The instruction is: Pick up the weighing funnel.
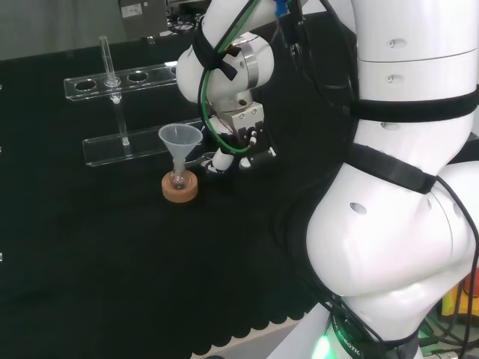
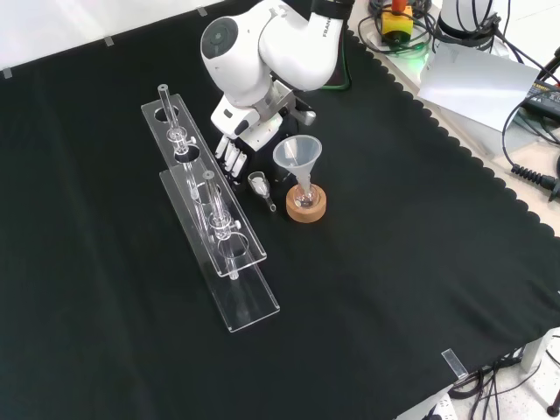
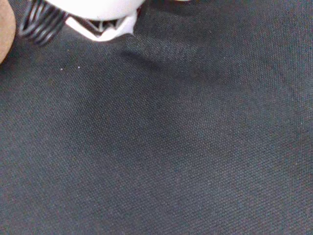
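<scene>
Black cloth (image 2: 394, 289) covers the bench; front view, left to right.

- Centre-left: two clear racks run diagonally. Rear rack (image 2: 248, 249) sits higher in the frame. Front rack (image 2: 254, 306) sits lower, with thin glass tubes (image 2: 164, 96) standing in the racks.
- Upper centre: white arm link (image 2: 241, 44) comes in from the top. The hand (image 2: 234, 156) is under it, fingers partly curled and pointing down at the cloth, released, nothing in them.
- Just right of the fingertips: weighing funnel (image 2: 261, 185) lies on the cloth, stem towards the lower right. It sits between the hand and the cork ring (image 2: 308, 212). Can't tell if a fingertip touches it.
- Right of that: funnel (image 2: 297, 156) stands mouth up, stem in a small flask (image 2: 304, 198) on the cork ring.
- Upper right corner, off the cloth: paper and cables.

Head view:
- Racks in the upper left, one tube upright.
- Funnel (image 1: 180, 140) on the cork ring (image 1: 180, 189), left of centre.
- Hand (image 1: 247, 146) just right of the funnel, low over the cloth.
- Big white arm links take up the right side.

Wrist view:
- Cloth weave up close.
- Blurred white part of the hand (image 3: 98, 12).
- A sliver of cork ring (image 3: 4, 29) at the frame edge.
</scene>
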